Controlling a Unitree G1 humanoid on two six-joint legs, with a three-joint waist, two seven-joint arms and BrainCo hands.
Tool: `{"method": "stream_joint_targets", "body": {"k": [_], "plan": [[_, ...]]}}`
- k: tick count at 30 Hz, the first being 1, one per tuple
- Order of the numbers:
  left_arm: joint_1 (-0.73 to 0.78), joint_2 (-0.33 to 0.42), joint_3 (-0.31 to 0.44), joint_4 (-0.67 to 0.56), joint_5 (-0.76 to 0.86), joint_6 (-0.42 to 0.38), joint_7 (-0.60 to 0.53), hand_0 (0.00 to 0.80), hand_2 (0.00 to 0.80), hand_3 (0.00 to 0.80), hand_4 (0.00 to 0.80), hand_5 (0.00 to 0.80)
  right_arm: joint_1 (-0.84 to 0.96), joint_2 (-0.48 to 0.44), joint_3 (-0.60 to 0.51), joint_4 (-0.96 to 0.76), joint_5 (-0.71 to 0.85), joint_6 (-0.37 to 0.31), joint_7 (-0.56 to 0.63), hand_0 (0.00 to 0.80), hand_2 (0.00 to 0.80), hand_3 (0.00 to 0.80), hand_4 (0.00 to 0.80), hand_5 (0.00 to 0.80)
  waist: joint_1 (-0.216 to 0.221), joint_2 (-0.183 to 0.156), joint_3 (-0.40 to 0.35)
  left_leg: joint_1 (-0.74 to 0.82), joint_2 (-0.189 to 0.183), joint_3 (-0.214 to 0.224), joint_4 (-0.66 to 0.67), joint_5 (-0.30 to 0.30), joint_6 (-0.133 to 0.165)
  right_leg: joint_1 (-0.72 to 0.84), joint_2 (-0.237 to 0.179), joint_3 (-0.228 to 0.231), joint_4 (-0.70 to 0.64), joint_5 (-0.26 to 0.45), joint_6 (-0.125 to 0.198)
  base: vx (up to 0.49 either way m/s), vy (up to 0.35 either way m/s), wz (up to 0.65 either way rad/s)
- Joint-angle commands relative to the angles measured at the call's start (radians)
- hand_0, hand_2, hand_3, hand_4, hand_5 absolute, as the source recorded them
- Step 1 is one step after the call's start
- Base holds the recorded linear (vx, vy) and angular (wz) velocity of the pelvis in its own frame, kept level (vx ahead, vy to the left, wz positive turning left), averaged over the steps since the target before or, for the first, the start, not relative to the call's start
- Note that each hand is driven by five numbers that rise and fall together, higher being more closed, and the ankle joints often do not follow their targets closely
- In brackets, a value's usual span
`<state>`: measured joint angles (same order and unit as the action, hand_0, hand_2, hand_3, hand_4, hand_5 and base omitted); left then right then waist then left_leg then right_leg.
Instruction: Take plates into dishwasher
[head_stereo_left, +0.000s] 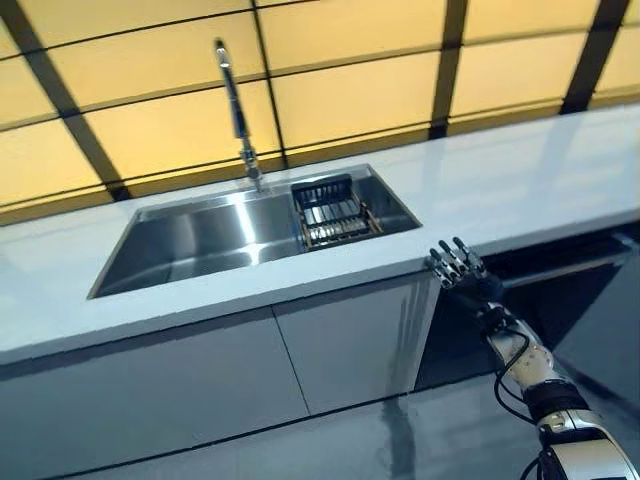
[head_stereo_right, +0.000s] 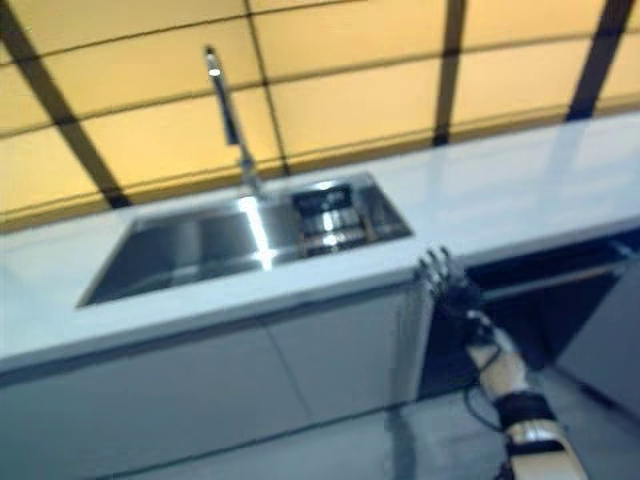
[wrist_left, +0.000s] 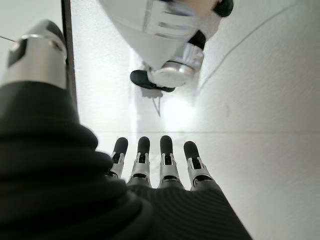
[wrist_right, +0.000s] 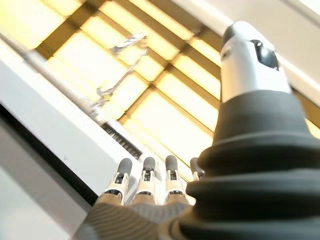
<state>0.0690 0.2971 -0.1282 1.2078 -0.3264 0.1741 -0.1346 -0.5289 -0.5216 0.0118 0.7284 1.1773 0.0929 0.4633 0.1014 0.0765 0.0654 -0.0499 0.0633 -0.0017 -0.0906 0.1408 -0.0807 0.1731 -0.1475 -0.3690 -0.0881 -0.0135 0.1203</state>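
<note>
The right hand (head_stereo_left: 458, 268) is raised in front of the white counter (head_stereo_left: 520, 190), just below its front edge, with the fingers straight and nothing held in them. The left hand (wrist_left: 160, 170) is seen only in its own wrist view, with fingers relaxed and empty, pointed at the pale floor. Set in the counter is a steel sink (head_stereo_left: 200, 240) with a tall faucet (head_stereo_left: 236, 110) behind it. A dark rack (head_stereo_left: 332, 212) is placed in the sink's right end (plates cannot be told in it). Below the counter's right part, a dark open compartment (head_stereo_left: 560, 290) is seen.
</note>
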Motion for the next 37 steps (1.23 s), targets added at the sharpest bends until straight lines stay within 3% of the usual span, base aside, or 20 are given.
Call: {"method": "stream_joint_targets", "body": {"k": [1, 5, 10, 15, 19, 26, 37], "plan": [[-0.089, 0.042, -0.052, 0.070, 0.054, 0.002, 0.015, 0.000, 0.000, 0.000, 0.000, 0.000, -0.078, -0.012, -0.023, 0.043, -0.112, -0.020, -0.057, 0.000, 0.000, 0.000, 0.000, 0.000, 0.030, -0.021, 0.019, 0.084, 0.019, 0.032, 0.009, -0.081, -0.023, -0.030, -0.032, 0.047, 0.014, 0.023, -0.020, 0.053, 0.010, 0.12], [-0.080, 0.038, -0.039, 0.065, 0.041, 0.009, 0.024, 0.000, 0.000, 0.000, 0.000, 0.000, 0.027, 0.003, 0.002, 0.063, -0.365, -0.042, -0.186, 0.000, 0.000, 0.000, 0.000, 0.000, 0.018, -0.037, 0.021, 0.091, 0.028, 0.045, 0.006, -0.079, -0.023, -0.028, -0.027, 0.052, 0.012, 0.025, -0.018, 0.051, 0.030, 0.03], [-0.045, 0.017, -0.008, 0.067, 0.033, -0.004, 0.042, 0.000, 0.000, 0.000, 0.000, 0.000, 0.239, 0.059, 0.049, -0.031, -0.543, -0.015, -0.278, 0.000, 0.000, 0.000, 0.000, 0.000, -0.010, -0.054, 0.025, 0.093, 0.033, 0.064, 0.003, -0.076, -0.021, -0.030, -0.021, 0.063, 0.009, 0.031, -0.014, 0.022, 0.051, -0.01], [-0.027, -0.009, 0.031, 0.056, 0.031, -0.003, 0.069, 0.000, 0.000, 0.000, 0.000, 0.000, 0.443, 0.147, 0.108, -0.144, -0.633, 0.021, -0.250, 0.000, 0.000, 0.000, 0.000, 0.000, -0.042, -0.077, 0.023, 0.092, 0.035, 0.080, 0.003, -0.074, -0.018, -0.034, -0.014, 0.073, 0.008, 0.038, -0.008, 0.010, 0.080, -0.02], [-0.043, -0.033, 0.040, 0.059, 0.022, 0.005, 0.087, 0.000, 0.000, 0.000, 0.000, 0.000, 0.511, 0.203, 0.169, -0.078, -0.737, 0.051, -0.266, 0.000, 0.000, 0.000, 0.000, 0.000, -0.056, -0.095, 0.018, 0.096, 0.034, 0.089, 0.003, -0.075, -0.014, -0.037, -0.009, 0.080, 0.010, 0.043, -0.005, -0.001, 0.077, -0.06], [-0.082, -0.063, 0.013, 0.059, 0.026, 0.026, 0.114, 0.000, 0.000, 0.000, 0.000, 0.000, 0.527, 0.258, 0.226, 0.037, -0.790, 0.086, -0.222, 0.000, 0.000, 0.000, 0.000, 0.000, -0.055, -0.107, 0.006, 0.100, 0.027, 0.086, 0.003, -0.075, -0.007, -0.038, -0.009, 0.085, 0.015, 0.052, -0.001, 0.010, 0.069, -0.02], [-0.105, -0.104, -0.054, 0.041, -0.013, 0.042, 0.099, 0.000, 0.000, 0.000, 0.000, 0.000, 0.517, 0.331, 0.277, 0.167, -0.791, 0.073, -0.225, 0.000, 0.000, 0.000, 0.000, 0.000, -0.042, -0.107, 0.001, 0.109, 0.011, 0.076, 0.003, -0.085, 0.016, -0.040, -0.019, 0.086, 0.035, 0.051, 0.009, 0.010, 0.058, 0.00]]}}
